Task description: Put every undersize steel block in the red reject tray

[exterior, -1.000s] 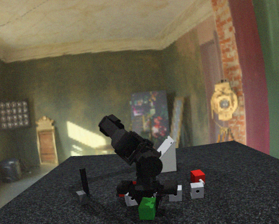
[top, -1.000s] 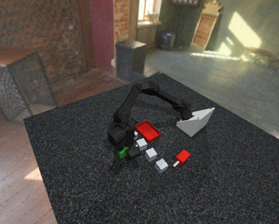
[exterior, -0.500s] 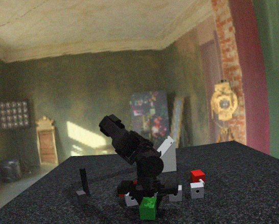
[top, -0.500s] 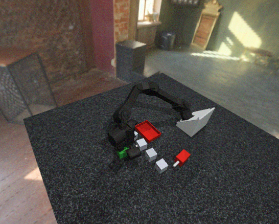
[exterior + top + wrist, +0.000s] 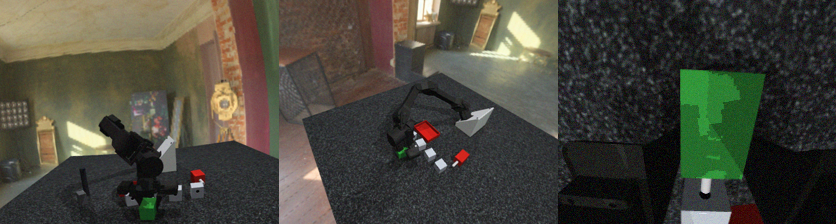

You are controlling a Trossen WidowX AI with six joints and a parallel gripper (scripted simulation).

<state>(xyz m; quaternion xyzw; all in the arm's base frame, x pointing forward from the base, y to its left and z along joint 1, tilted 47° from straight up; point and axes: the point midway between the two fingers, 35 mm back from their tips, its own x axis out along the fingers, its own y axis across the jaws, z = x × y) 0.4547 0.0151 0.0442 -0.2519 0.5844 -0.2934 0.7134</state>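
- The black arm [image 5: 445, 96] [image 5: 125, 143] was bent in a raised arch, its links angled up from the shoulder [image 5: 463, 108] to a high elbow [image 5: 427, 87] [image 5: 111, 125].
- From the elbow, the forearm [image 5: 410, 99] was sloped down toward the wrist [image 5: 401, 116] [image 5: 150, 166].
- The gripper [image 5: 404, 150] [image 5: 148, 202] [image 5: 708, 129] was pointed downward and held low, beneath the wrist.
- Its two dark fingers were set on opposite sides and were closed on something held between them, kept apart by it.
- In the exterior view, the gripper's wide body was spread to both sides below the wrist.
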